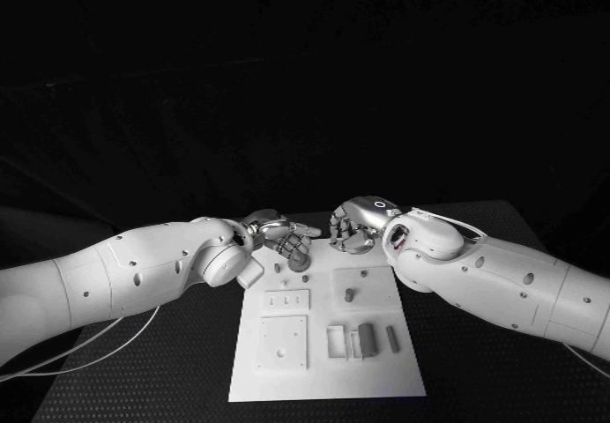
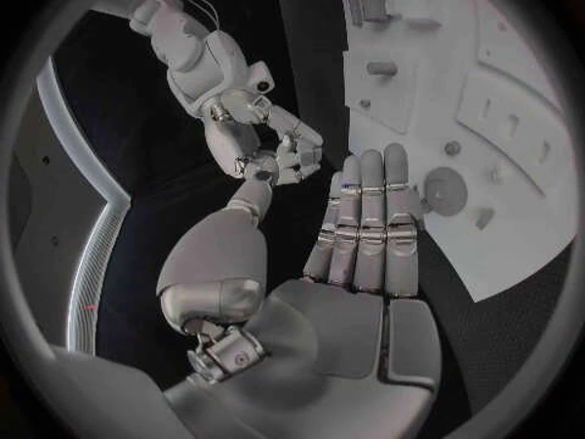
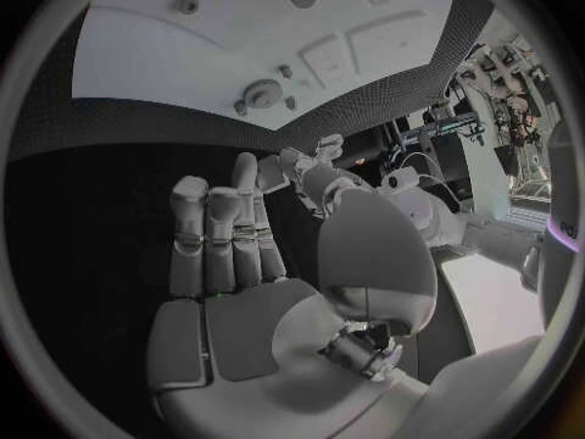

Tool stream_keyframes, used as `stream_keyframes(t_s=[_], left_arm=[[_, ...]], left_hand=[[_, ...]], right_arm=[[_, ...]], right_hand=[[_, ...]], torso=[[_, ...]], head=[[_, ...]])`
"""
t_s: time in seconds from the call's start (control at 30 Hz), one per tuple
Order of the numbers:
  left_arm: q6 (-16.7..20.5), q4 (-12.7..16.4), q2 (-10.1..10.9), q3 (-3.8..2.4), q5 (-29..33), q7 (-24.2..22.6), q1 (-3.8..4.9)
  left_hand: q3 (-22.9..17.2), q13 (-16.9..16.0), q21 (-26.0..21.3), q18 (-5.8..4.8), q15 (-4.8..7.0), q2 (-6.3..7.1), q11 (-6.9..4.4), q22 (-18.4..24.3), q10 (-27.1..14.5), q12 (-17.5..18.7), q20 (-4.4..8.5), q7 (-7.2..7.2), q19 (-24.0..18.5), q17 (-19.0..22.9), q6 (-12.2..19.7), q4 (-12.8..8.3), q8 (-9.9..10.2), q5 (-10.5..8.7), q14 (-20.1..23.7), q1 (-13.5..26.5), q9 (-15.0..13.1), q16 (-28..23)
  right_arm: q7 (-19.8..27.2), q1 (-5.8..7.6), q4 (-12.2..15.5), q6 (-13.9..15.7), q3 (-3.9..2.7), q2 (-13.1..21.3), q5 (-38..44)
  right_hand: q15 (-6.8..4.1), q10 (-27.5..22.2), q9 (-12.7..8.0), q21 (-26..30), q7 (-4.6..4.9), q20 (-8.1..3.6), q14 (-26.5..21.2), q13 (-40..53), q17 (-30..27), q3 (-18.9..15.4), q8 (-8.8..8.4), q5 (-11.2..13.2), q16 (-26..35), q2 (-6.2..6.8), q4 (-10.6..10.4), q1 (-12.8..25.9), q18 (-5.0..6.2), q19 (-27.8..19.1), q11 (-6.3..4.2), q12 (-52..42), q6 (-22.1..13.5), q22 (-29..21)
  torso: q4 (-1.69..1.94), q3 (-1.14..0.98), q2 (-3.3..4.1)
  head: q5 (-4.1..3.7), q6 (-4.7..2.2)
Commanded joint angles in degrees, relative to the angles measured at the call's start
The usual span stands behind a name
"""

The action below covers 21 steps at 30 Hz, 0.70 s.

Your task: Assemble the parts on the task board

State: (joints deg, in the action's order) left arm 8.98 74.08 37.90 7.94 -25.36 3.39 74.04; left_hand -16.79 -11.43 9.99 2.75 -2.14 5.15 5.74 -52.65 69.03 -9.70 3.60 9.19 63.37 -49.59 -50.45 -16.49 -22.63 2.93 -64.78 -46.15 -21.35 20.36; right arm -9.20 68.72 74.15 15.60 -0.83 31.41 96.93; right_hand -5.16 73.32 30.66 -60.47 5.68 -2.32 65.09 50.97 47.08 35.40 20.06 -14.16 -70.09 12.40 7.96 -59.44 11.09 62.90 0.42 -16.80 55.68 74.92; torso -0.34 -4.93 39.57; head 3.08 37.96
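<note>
The white task board [image 1: 324,352] lies in the middle of the black table. My left hand [image 1: 282,240] hovers over its far left corner, fingers straight and side by side [image 2: 366,229], nothing in the palm. My right hand [image 1: 356,226] hangs just beyond the board's far edge, fingers curled and holding nothing I can see. The two hands nearly meet; the right hand [image 2: 274,151] sits close to my left thumb tip. A round grey part [image 1: 301,262] [image 2: 445,190] [image 3: 259,95] lies under the left fingers. A short peg [image 1: 345,293] [image 2: 381,68] stands mid-board.
Raised white plates with slots [image 1: 285,342] cover the board's left half. Grey pieces [image 1: 366,339] lie beside white boxes at the lower right of the board. Black table surface [image 1: 140,379] surrounds the board on both sides.
</note>
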Motion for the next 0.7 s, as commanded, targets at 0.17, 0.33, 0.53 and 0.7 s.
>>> stream_keyframes(t_s=[0.17, 0.33, 0.53, 0.7], left_arm=[[1.03, 0.66, -0.30, -0.01, 0.93, -0.90, -0.05], [1.95, 0.74, -0.72, -0.01, -2.14, -1.03, -0.05], [3.27, 0.86, -1.25, 0.01, -8.38, 0.72, -0.05], [4.22, 1.38, -1.14, 0.05, -9.26, 1.98, -0.05]], left_hand=[[0.85, -0.33, -0.48, 1.07, 0.17, -0.20, -0.21, -0.01, -0.37, 0.32, 0.09, -0.11, -0.24, -0.36, 0.05, -0.13, -0.04, -0.12, 0.38, 0.60, 0.00, -0.28], [0.94, -0.57, -0.51, 1.12, 0.23, -0.18, -0.29, -0.05, -0.28, 0.28, 0.11, -0.28, -0.09, -0.63, -0.30, -0.18, -0.17, -0.11, 0.25, -0.23, -0.08, -0.32], [0.79, -0.76, -0.56, 1.12, 0.24, 0.01, -0.29, -0.10, -0.32, 0.32, 0.11, -0.32, -0.02, -0.81, -0.36, -0.21, -0.13, -0.07, 0.25, -1.47, -0.06, -0.46], [0.65, -0.95, -0.59, 1.09, 0.24, 0.05, -0.31, -0.16, -0.28, 0.31, 0.10, -0.35, 0.08, -0.97, -0.52, -0.15, -0.13, -0.07, 0.14, -2.24, -0.06, -0.56]], right_arm=[[-2.36, -0.12, 0.48, -1.46, 0.02, -0.79, 2.48], [-2.45, -0.12, 1.17, -2.40, 0.06, -0.98, 2.51], [-2.66, -0.12, 1.63, -2.86, 0.09, -1.34, 2.90], [-2.72, -0.12, 1.30, -3.31, 0.09, -1.38, 3.31]], right_hand=[[-0.32, 0.38, 0.07, -0.09, 0.87, -0.20, 0.07, 0.28, 0.09, -0.05, -0.33, 0.23, -0.20, 1.08, -0.93, 0.62, 3.91, 0.35, 0.04, 0.40, 0.66, 0.73], [-0.32, 0.40, 0.08, -0.09, 0.86, -0.21, 0.07, 0.31, 0.09, -0.02, -0.34, 0.22, -0.20, 1.11, -0.96, 0.62, 3.91, 0.35, 0.03, 0.41, 0.67, 0.73], [-0.32, 0.42, 0.10, -0.08, 0.85, -0.23, 0.07, 0.35, 0.09, 0.03, -0.35, 0.21, -0.19, 1.09, -0.98, 0.58, 3.91, 0.36, 0.02, 0.42, 0.68, 0.73], [-0.33, 0.45, 0.13, -0.07, 0.83, -0.25, 0.08, 0.41, 0.10, 0.10, -0.34, 0.21, -0.20, 1.01, -1.02, 0.55, 3.91, 0.37, 0.01, 0.43, 0.74, 0.73]], torso=[[-0.24, 0.13, -0.17], [-0.13, 0.17, -0.08], [-0.08, 0.09, -0.04], [-0.10, 0.05, 0.00]], head=[[0.14, 0.10], [0.00, 0.11], [-0.08, 0.23], [-0.14, 0.31]])
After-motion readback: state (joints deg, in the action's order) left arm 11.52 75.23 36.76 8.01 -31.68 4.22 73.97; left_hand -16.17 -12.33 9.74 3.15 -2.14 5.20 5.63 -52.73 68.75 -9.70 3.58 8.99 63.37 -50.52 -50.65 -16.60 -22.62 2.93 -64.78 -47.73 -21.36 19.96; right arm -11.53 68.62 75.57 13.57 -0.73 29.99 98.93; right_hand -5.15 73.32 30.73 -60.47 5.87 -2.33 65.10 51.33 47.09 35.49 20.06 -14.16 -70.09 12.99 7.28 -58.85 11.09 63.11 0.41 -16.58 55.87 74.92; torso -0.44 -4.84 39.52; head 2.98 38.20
